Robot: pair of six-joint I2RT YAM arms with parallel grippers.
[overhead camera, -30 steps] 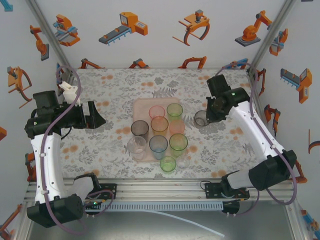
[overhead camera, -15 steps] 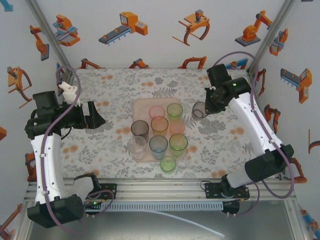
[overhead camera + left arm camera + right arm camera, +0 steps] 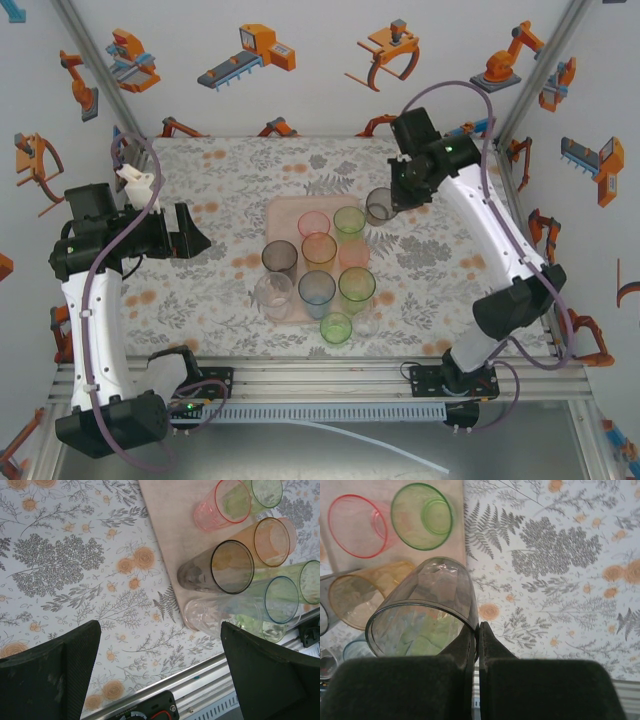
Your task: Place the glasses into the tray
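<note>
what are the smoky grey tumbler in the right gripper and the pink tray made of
Grey tumbler: smoky see-through plastic or glass, glossy; what lies behind shows through its wall, with bright glints on its faceted base. I can't tell which of the two.
Tray: matte pale pink, probably plastic or silicone; even colour, no glare.

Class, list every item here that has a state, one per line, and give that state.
left jaws: wide open, empty
right jaws: shut on the rim of the grey glass
grey glass: held, empty
tray: partly filled
glasses on the tray: upright, empty
</note>
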